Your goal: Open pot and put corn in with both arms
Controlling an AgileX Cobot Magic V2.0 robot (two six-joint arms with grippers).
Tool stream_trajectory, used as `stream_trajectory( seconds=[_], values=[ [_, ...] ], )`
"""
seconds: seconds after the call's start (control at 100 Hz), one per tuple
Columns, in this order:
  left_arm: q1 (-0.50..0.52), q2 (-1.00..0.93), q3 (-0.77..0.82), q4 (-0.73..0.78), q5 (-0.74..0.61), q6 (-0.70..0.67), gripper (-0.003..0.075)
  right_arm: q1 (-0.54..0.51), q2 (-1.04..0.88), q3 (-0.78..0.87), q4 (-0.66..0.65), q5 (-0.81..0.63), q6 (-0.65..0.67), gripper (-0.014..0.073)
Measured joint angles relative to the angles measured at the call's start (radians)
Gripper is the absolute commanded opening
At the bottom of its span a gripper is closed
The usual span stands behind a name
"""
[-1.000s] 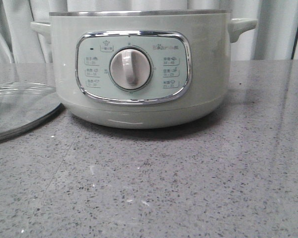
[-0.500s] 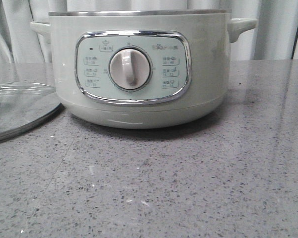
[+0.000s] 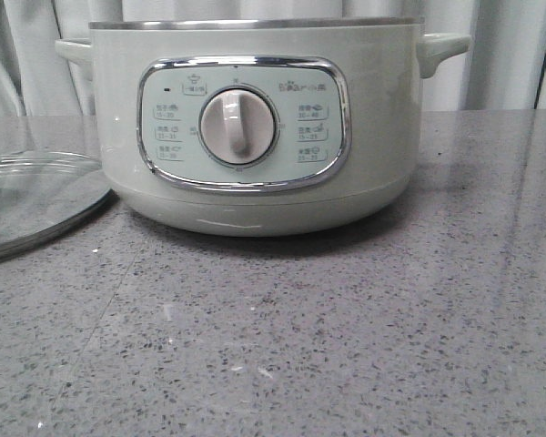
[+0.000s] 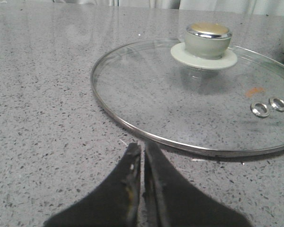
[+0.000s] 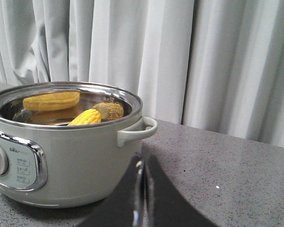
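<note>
The pale green pot stands uncovered at the middle of the table, its dial facing the front camera. In the right wrist view the pot holds the yellow corn, which lies below the steel rim, with yellow reflections on the inner wall. My right gripper is shut and empty, a little to the side of the pot's handle. My left gripper is shut and empty, just short of the rim of the glass lid. Neither gripper shows in the front view.
The glass lid lies flat on the grey speckled table to the left of the pot, knob up. Pale curtains hang behind the table. Bare tabletop stretches in front of and to the right of the pot.
</note>
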Motion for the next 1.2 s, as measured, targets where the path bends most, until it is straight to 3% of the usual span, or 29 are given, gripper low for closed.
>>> stream_trajectory(
  seconds=[0.42,0.96,1.2],
  values=[
    [0.0,0.0,0.0,0.0,0.0,0.0,-0.002,-0.025,0.0,0.012,0.0,-0.002,0.0,-0.007],
    [0.0,0.0,0.0,-0.001,0.0,0.0,-0.002,-0.39,-0.065,0.307,0.001,-0.143,0.072,-0.007],
    [0.0,0.0,0.0,-0.001,0.0,0.0,-0.002,-0.437,-0.129,0.309,-0.001,0.07,0.072,-0.007]
  ],
)
